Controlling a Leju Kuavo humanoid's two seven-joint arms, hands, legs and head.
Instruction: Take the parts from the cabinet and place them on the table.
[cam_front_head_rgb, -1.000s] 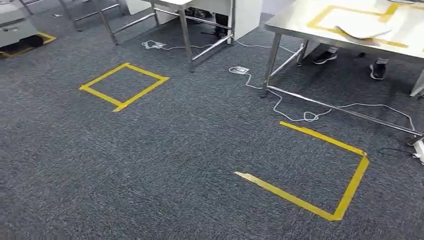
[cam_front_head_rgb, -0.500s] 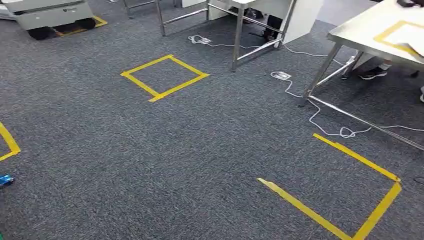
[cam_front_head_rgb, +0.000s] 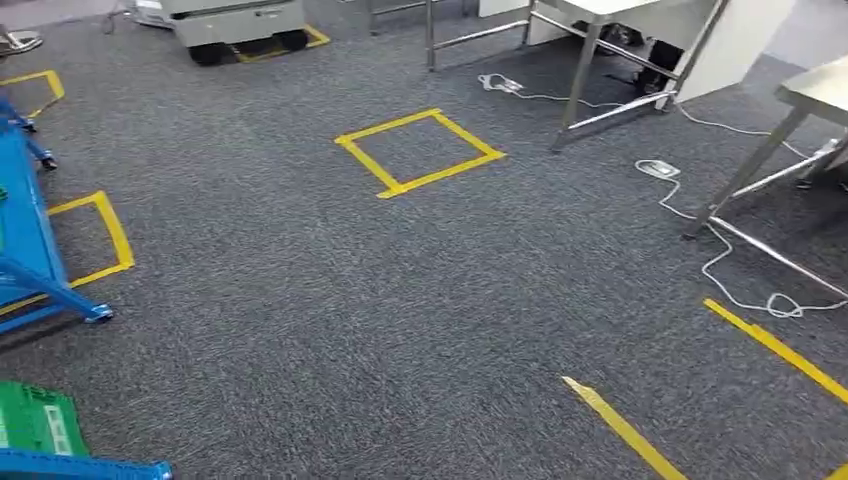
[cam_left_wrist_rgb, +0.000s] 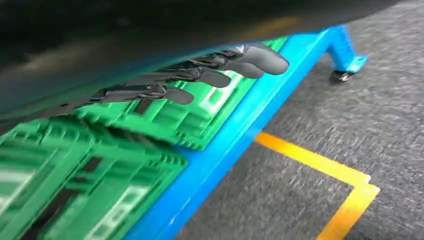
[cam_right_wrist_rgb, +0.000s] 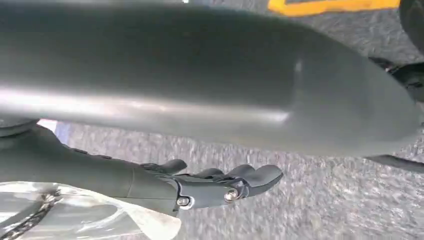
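At 9 and 7 o'clock on the grey carpet (cam_front_head_rgb: 300, 320) stand two blue wheeled racks (cam_front_head_rgb: 30, 240). The first one's long rail runs from near to far in the head view. One green crate (cam_front_head_rgb: 35, 420) shows at 7 o'clock there. The left wrist view shows two green crates (cam_left_wrist_rgb: 165, 120) side by side on a rack, lengthwise along the rail. Whether they hold parts cannot be told.

The left hand (cam_left_wrist_rgb: 200, 75) hangs above the crates with its fingers straight and slightly apart, holding nothing. The right hand (cam_right_wrist_rgb: 220, 187) hangs over the carpet with its fingers extended and nothing in them.

Five yellow tape markings are counted. One complete square (cam_front_head_rgb: 420, 150) lies at 12 o'clock and one open outline (cam_front_head_rgb: 700, 400) at 5 o'clock. One is behind the first rack, one at 10 o'clock, and one under a grey wheeled unit (cam_front_head_rgb: 235, 20) at 11 o'clock. A steel worktop (cam_front_head_rgb: 815, 90) stands at 2 o'clock. White cable (cam_front_head_rgb: 720, 270) with two socket blocks trails between the legs.
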